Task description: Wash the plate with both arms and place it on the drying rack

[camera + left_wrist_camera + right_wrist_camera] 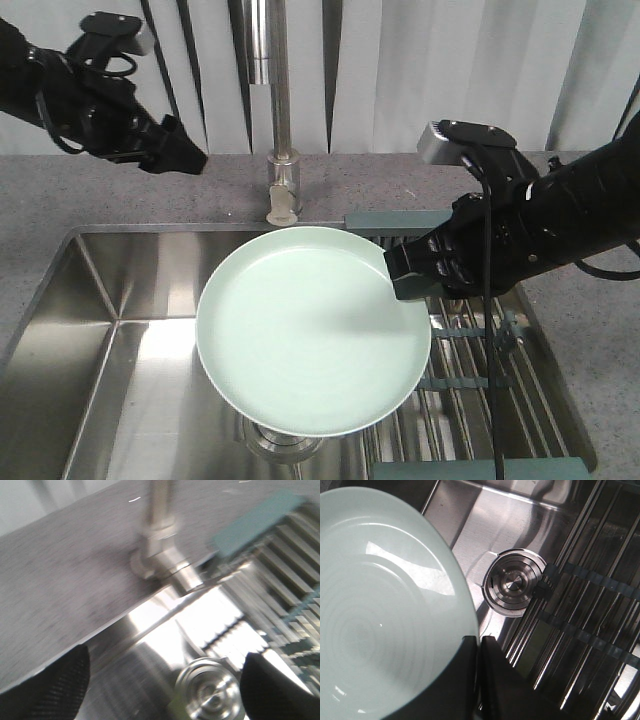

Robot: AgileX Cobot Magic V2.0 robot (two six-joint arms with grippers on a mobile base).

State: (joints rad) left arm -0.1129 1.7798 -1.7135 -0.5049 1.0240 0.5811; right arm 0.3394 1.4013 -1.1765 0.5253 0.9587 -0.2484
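Observation:
The pale mint-green plate (pixel 300 330) hangs tilted over the sink, in front of the tap. My right gripper (pixel 400 275) is shut on its right rim. In the right wrist view the plate (pixel 380 620) fills the left side, and the right gripper (pixel 479 645) pinches its edge between two black jaws. My left gripper (pixel 185 152) is raised at the upper left above the counter, well away from the plate. In the blurred left wrist view the left gripper (pixel 160 692) is open and holds nothing. The drying rack (pixel 470 380) lies across the right end of the sink, below my right arm.
The steel tap (pixel 283 150) stands behind the plate at the sink's back edge. The round drain (pixel 514 582) sits in the basin floor under the plate's edge, next to the rack rods (pixel 590 580). Grey counter (pixel 100 200) surrounds the sink (pixel 90 330).

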